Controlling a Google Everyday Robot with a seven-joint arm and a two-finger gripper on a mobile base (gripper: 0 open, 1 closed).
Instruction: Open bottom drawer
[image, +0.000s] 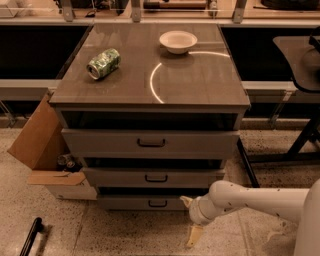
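The bottom drawer (125, 202) is the slimmest grey front at the foot of the cabinet, with a small dark bar handle (158, 203) at its centre. It looks closed, roughly flush under the middle drawer (115, 177). My gripper (189, 218) is on the white arm (250, 197) that reaches in from the right. It hangs low in front of the bottom drawer's right end, right of the handle and apart from it. Its two tan fingers (194, 235) are spread apart and hold nothing.
The tall top drawer (100, 142) sits above. On the cabinet top lie a green can (103, 63) and a white bowl (178, 41). An open cardboard box (37, 145) stands left of the cabinet. A dark bar (31, 235) lies on the floor at lower left. A black table (300, 60) stands at right.
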